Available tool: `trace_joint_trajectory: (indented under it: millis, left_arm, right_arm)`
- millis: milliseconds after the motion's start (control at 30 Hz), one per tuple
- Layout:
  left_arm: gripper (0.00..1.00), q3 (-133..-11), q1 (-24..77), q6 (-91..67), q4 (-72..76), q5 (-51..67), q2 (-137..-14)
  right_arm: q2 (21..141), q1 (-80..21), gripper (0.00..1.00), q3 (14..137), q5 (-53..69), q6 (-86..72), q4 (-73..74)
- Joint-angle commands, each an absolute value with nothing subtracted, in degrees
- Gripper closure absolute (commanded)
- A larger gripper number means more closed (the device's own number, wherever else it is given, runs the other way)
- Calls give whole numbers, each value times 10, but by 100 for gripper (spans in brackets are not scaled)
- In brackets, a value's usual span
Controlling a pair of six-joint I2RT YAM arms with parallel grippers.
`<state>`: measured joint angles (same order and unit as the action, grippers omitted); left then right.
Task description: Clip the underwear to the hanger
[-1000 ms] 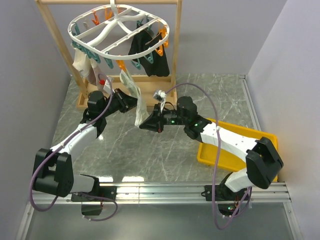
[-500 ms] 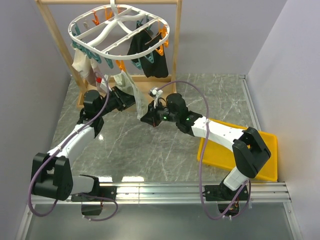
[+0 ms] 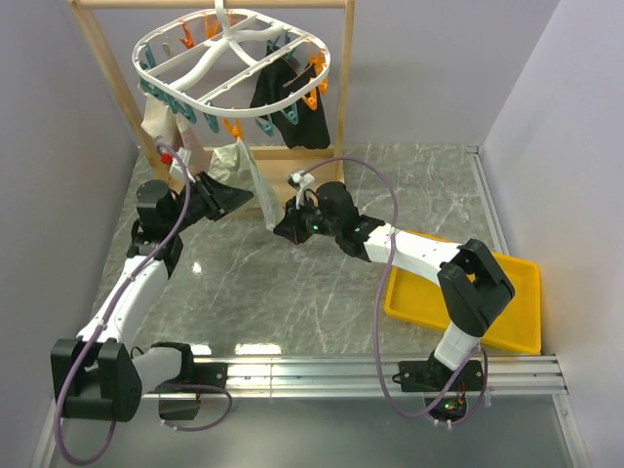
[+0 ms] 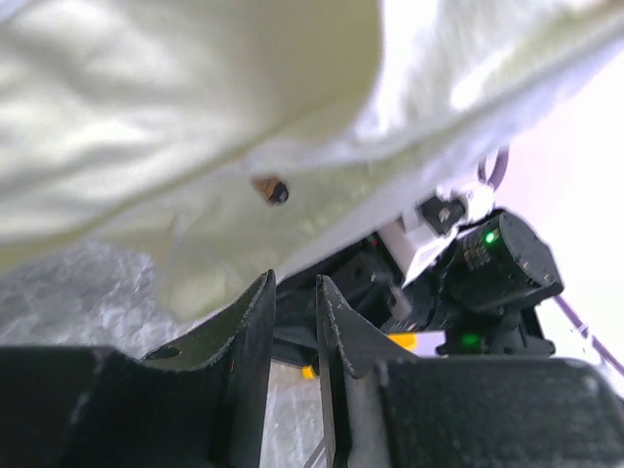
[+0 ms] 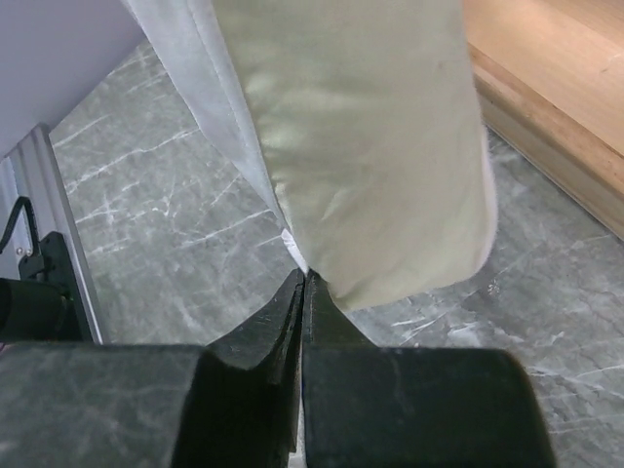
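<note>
The cream underwear [image 3: 258,180] hangs below the front rim of the white hanger [image 3: 255,116], among its teal and orange clips. In the left wrist view it fills the top [image 4: 195,127], its dark spot [image 4: 271,188] showing. My left gripper [image 3: 250,201] is just left of it and below its edge; the jaws [image 4: 292,285] stand slightly apart with nothing between them. My right gripper [image 3: 277,231] is shut on the underwear's lower edge, and the fabric [image 5: 361,146] rises from the closed tips [image 5: 304,275].
The wooden rack [image 3: 343,97] holds the hanger, its base [image 3: 297,161] right behind the grippers. A black garment [image 3: 292,97] and a beige-pink cloth [image 3: 161,122] also hang there. A yellow tray [image 3: 502,292] lies at the right. The walls are close on the left and right.
My left gripper has let go of the underwear's top and drawn back to the left. My right gripper has moved toward the rack, still holding the lower edge.
</note>
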<state>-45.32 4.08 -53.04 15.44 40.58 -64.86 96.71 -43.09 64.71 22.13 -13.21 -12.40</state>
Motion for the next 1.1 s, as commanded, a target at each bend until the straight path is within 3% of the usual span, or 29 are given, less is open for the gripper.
trace_joint_trajectory:
  millis: [0,300,800,1067]
  left_arm:
    - [72,-438,31,-492,123,418,-613]
    - [71,-398,26,-474,109,356,-583]
    - [69,-398,18,-459,124,356,-594]
    - [67,-403,5,-454,124,362,-599]
  right_arm:
    - [963,-430,100,677,217,-139,-142]
    - [994,-432,100,697,230,-158,-143]
    - [1064,-431,100,756,249,-191,-109]
    - [1048,-432,78,754,265,-186,-112]
